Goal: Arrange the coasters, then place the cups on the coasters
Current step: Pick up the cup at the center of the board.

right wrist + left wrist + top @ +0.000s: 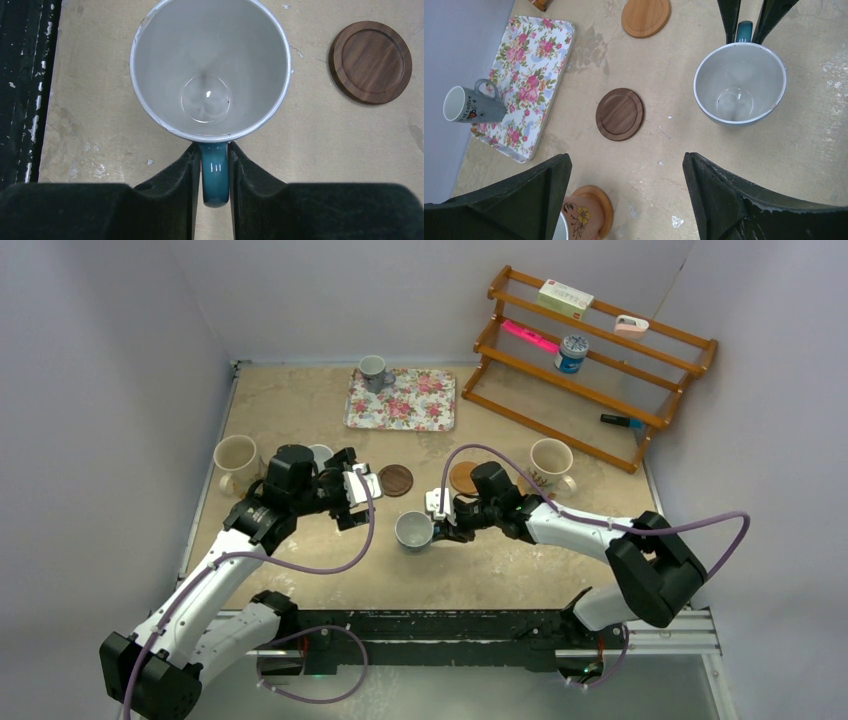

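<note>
Light blue mug gripped by its handle, most cups not yet on coasters.

The right end effector (215,150) is pinched shut on the teal handle of the light blue mug (210,65), which stands on bare tabletop (325,150) near centre. A dark wood coaster (371,61) lies at the mug's 11 o'clock and a bare orange coaster (645,17) at 1 o'clock. The left end effector (626,160) gapes wide and holds nothing. A reddish-orange mug (576,220) seems seated on a second orange coaster (603,205). The grey mug (471,104) waits at the edge of the floral tray (531,65).

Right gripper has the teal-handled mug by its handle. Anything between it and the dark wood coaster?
Nothing visible does. Only bare table lies between the mug and the dark wood coaster. The open left gripper hangs just short of that coaster, off the mug's direct line, so mind it.
</note>
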`<action>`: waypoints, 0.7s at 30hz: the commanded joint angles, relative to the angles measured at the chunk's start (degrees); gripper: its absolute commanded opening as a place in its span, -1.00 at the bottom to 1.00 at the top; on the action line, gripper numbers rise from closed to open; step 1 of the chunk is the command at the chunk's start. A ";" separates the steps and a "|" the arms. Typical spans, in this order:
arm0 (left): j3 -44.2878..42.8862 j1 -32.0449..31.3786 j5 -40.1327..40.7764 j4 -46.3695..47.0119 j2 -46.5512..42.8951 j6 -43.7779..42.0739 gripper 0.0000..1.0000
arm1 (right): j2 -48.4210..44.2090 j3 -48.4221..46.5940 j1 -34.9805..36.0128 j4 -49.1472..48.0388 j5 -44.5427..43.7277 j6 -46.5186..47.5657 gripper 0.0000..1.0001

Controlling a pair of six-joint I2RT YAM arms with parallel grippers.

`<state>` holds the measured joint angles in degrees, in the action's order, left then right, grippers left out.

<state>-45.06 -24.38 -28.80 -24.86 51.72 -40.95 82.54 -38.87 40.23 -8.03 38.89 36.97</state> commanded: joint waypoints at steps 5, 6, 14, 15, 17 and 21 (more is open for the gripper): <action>0.85 0.56 -1.53 1.57 -0.31 0.67 0.74 | -0.09 0.29 0.38 -1.06 2.98 -0.11 -0.64; 0.85 0.56 -1.53 1.57 -0.31 0.67 0.74 | -0.22 0.22 0.38 -0.76 3.16 0.12 -0.69; 0.85 0.56 -1.61 1.53 -0.35 0.70 0.74 | -1.82 0.13 0.38 1.13 5.83 0.86 -1.00; 0.85 0.56 -1.61 1.49 -0.39 0.70 0.74 | -2.11 0.11 0.38 1.17 5.62 0.58 -1.00; 0.85 0.56 -1.62 1.48 -0.49 0.70 0.74 | -2.90 0.19 0.30 1.11 5.22 0.07 -1.00; 0.80 0.65 -1.70 1.47 -0.49 0.67 0.74 | -4.82 0.61 -0.08 0.01 4.15 -1.28 -1.00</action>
<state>-45.06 -24.36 -28.82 -24.86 51.72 -40.97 81.54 -38.72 40.23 -6.07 41.36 36.99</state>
